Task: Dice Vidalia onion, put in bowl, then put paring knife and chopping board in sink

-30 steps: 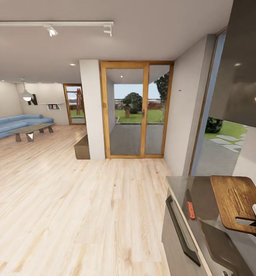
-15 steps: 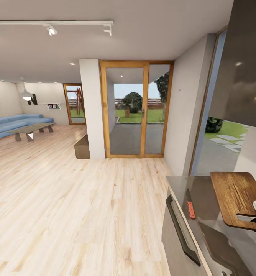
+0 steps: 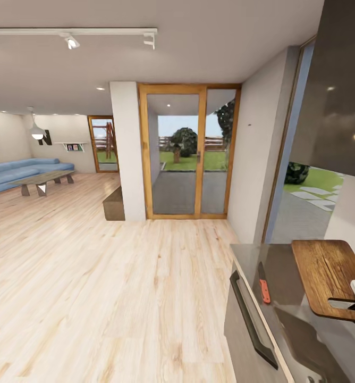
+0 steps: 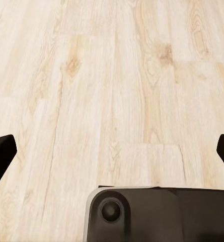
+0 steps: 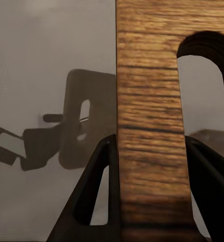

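The brown wooden chopping board (image 3: 326,274) hangs tilted just over the dark grey countertop (image 3: 281,263) at the lower right, with my right gripper (image 3: 352,305) shut on its handle end. In the right wrist view the board (image 5: 149,116) runs between both fingers (image 5: 96,199), its handle hole at the side, and its shadow lies on the countertop (image 5: 36,65). The paring knife (image 3: 264,287), orange-red handled, lies on the countertop left of the board. My left gripper (image 4: 112,154) is open over the wood floor (image 4: 117,75). Onion, sink and bowl are out of view.
A dark drawer front with a long handle (image 3: 252,319) runs below the countertop edge. A glossy black upper cabinet (image 3: 342,90) hangs at the right. Ahead are a glass door (image 3: 188,154), a white pillar (image 3: 127,154) and a blue sofa (image 3: 18,173) at the far left.
The board has risen slightly over the countertop in my right gripper. The knife and the room have stayed put.
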You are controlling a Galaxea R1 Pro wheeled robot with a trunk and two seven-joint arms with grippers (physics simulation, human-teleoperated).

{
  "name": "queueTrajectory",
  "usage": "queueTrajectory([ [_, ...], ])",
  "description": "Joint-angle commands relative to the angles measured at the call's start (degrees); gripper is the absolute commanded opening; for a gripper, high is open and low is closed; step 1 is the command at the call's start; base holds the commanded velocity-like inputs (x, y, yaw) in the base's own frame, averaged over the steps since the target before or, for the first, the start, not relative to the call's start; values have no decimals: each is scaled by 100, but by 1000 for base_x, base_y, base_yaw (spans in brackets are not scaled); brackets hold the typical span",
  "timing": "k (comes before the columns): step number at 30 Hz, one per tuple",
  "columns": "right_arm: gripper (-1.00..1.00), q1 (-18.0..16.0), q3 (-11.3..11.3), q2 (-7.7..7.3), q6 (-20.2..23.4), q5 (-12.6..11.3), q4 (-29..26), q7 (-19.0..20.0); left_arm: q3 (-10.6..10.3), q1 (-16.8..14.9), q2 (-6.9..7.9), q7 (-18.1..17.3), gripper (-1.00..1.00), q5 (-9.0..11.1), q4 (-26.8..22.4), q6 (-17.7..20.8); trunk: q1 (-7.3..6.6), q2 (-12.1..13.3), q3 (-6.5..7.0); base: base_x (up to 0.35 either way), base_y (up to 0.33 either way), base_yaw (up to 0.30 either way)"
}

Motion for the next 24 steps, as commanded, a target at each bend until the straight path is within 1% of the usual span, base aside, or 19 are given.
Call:
queueTrajectory([
  [1, -100, -6, -18, 6, -30, 48, 1, 10, 15, 3, -3, -23, 100, 11, -6, -4, 2, -3, 0, 0, 0, 0],
  [2, -100, -6, -11, 11, -32, 132, 16, 7, 15, 3, -3, -22, 100, 11, -6, -7, 2, -3, 0, 0, 0, 0],
  [5, -100, -6, -1, 19, -44, 251, 79, 1, 15, 3, -3, -24, 100, 11, -5, -7, 2, -3, 0, 0, 0, 0],
  [7, -100, -6, 2, 24, -50, 290, 191, -7, 15, 3, -3, -25, 100, 11, 6, -6, 2, -3, 0, 0, 0, 0],
  [15, -100, -6, 4, 39, -61, 284, 533, -21, 15, 3, -3, -25, 100, 11, 11, -9, 2, -3, 0, 0, 0, 0],
  [20, -100, -6, 4, 106, -89, 262, 887, -29, 15, 3, -3, -25, 100, 11, 13, -10, 2, -3, 0, 0, 0, 0],
  [24, -100, -6, 4, 188, -95, 258, 964, -6, 15, 3, -9, -28, 100, 4, 62, -5, 2, -3, 0, 0, 0, 0],
])
